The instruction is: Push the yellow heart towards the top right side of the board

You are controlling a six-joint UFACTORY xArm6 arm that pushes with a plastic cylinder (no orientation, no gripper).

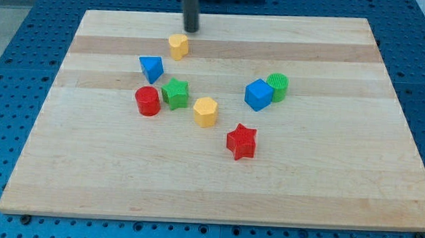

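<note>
The yellow heart (178, 46) lies on the wooden board (326, 176) in the upper middle-left part. My tip (191, 30) stands just above and slightly to the right of the heart, a short gap from it. A yellow hexagon (205, 111) lies lower, near the board's middle. The rod comes down from the view's top edge.
A blue triangle-like block (151, 68), a green star (175, 93) and a red cylinder (147, 101) cluster below the heart. A blue cube (257, 94) touches a green cylinder (277, 87) at the right of centre. A red star (241, 142) lies lower.
</note>
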